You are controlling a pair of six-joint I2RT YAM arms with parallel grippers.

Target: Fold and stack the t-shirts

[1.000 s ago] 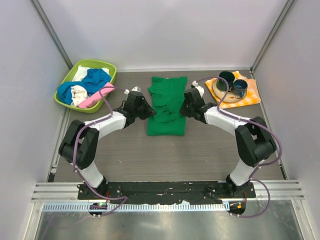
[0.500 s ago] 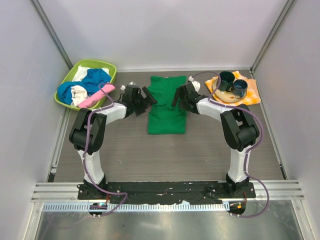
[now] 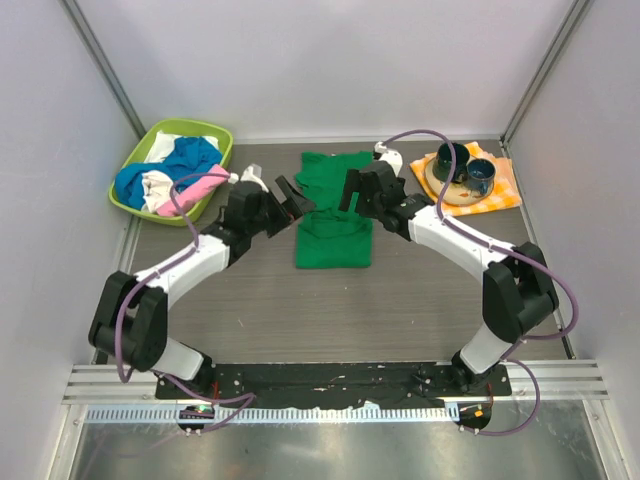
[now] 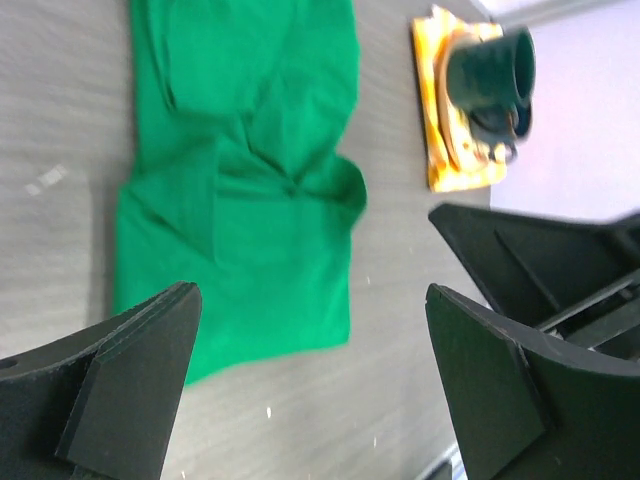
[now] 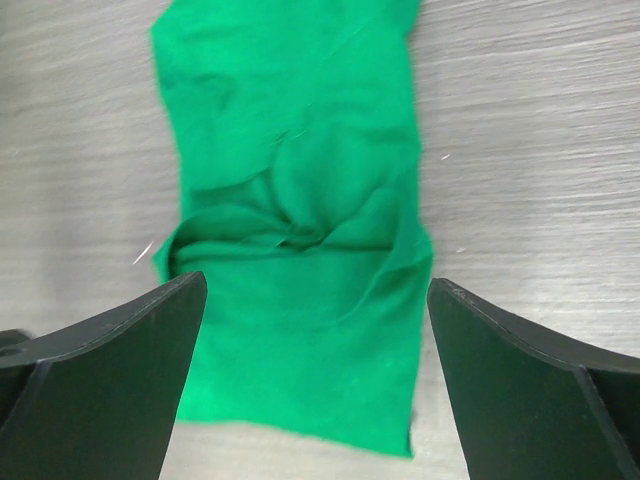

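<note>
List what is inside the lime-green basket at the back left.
The basket holds a crumpled pile: a blue garment, white cloth and a pink garment at the near rim. Anything beneath them, and the basket floor, is covered.

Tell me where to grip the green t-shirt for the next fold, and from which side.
Probably the two near corners of the green t-shirt, pinched from above, the left gripper on the left corner and the right gripper on the right. It lies flat as a long strip with a straight near edge; the bunched ridge across its middle would grip unevenly.
</note>
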